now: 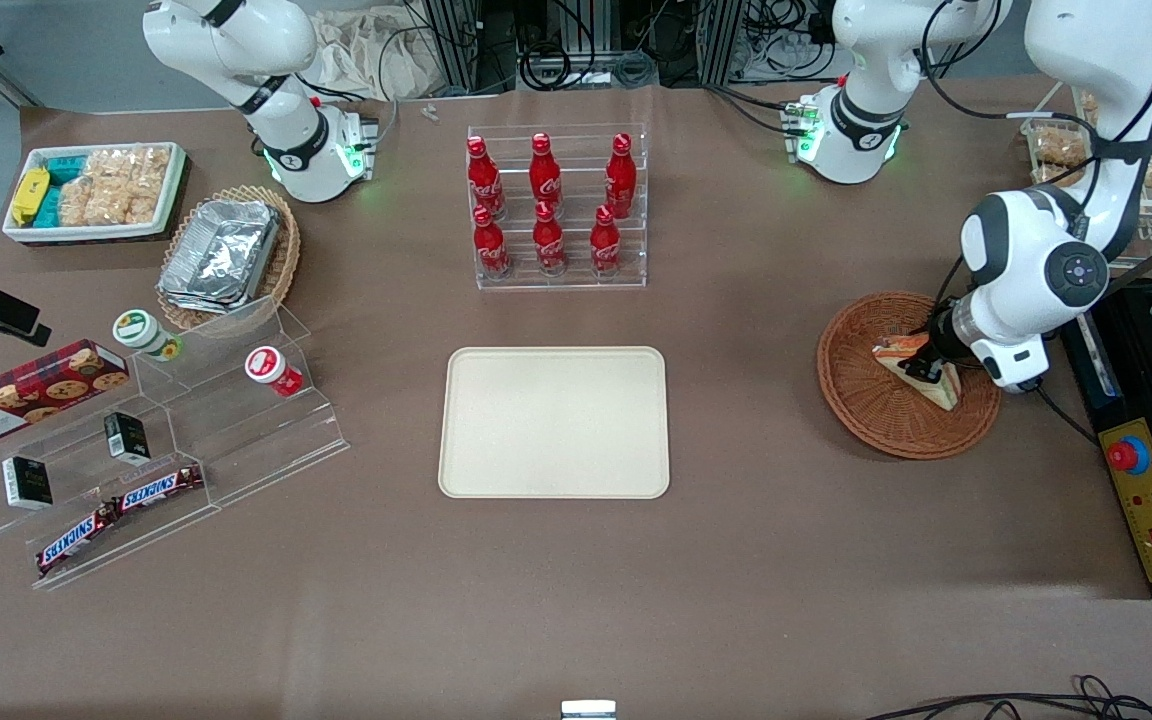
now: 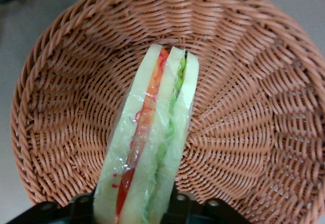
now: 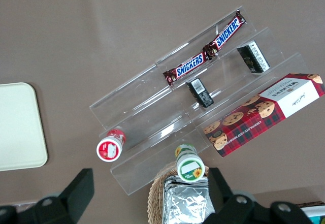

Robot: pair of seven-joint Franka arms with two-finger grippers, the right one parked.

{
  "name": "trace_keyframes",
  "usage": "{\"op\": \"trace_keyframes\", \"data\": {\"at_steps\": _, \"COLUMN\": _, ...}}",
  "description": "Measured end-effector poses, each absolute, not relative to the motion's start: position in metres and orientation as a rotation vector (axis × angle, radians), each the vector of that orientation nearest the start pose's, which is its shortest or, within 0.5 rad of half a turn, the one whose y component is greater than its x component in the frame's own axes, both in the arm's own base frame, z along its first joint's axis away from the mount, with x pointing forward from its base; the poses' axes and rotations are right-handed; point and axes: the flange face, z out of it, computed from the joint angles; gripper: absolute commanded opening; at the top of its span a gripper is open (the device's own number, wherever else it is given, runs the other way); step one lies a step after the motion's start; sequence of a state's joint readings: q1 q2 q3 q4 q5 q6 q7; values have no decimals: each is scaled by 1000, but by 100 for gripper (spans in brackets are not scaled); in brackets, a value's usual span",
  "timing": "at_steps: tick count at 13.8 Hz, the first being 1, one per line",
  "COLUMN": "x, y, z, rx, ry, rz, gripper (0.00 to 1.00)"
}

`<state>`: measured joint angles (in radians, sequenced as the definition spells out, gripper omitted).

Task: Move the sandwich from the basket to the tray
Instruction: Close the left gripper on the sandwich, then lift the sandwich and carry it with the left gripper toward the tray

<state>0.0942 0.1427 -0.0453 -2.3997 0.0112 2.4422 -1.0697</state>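
Right now the gripper (image 1: 921,368) is clamping the sandwich (image 1: 919,370), its fingers (image 2: 81,206) pressing on both bread faces, the wedge sitting inside the basket (image 1: 886,415). Brown table (image 1: 736,560) is stretching around it, with cables trailing at twelve o'clock. From the basket, the tray (image 1: 554,422) is lying bare toward nine o'clock, well apart.

Beside the tray (image 1: 554,422), toward the working arm's end: one basket (image 1: 876,405), one sandwich (image 1: 916,368), one end effector (image 1: 921,368) down on it. Farther from the camera: six cola bottles (image 1: 548,203). Toward the parked arm's end: two Snickers bars (image 1: 121,510), two yogurt cups (image 1: 271,367).
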Motion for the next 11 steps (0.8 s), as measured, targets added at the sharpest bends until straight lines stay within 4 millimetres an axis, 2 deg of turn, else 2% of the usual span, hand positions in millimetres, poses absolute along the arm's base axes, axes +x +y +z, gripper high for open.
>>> {"op": "trace_keyframes", "data": {"at_steps": 2, "x": 490, "y": 24, "z": 263, "rx": -2647, "ry": -1575, "rz": 158, "gripper": 0}}
{"op": "trace_keyframes", "data": {"at_steps": 3, "x": 493, "y": 22, "z": 278, "rx": -2649, "ry": -1546, "rz": 189, "gripper": 0}}
{"op": "trace_keyframes", "data": {"at_steps": 5, "x": 507, "y": 0, "z": 326, "rx": -2662, "ry": -1462, "rz": 246, "gripper": 0}}
{"op": "trace_keyframes", "data": {"at_steps": 6, "x": 516, "y": -19, "z": 356, "rx": -2678, "ry": -1407, "rz": 261, "gripper": 0}}
{"op": "trace_keyframes", "data": {"at_steps": 7, "x": 525, "y": -43, "z": 389, "rx": -2704, "ry": -1343, "rz": 263, "gripper": 0}}
{"op": "trace_keyframes", "data": {"at_steps": 9, "x": 539, "y": -106, "z": 450, "rx": -2791, "ry": -1193, "rz": 221, "gripper": 0}}
{"op": "trace_keyframes", "data": {"at_steps": 11, "x": 549, "y": -188, "z": 488, "rx": -2919, "ry": -1000, "rz": 169, "gripper": 0}}
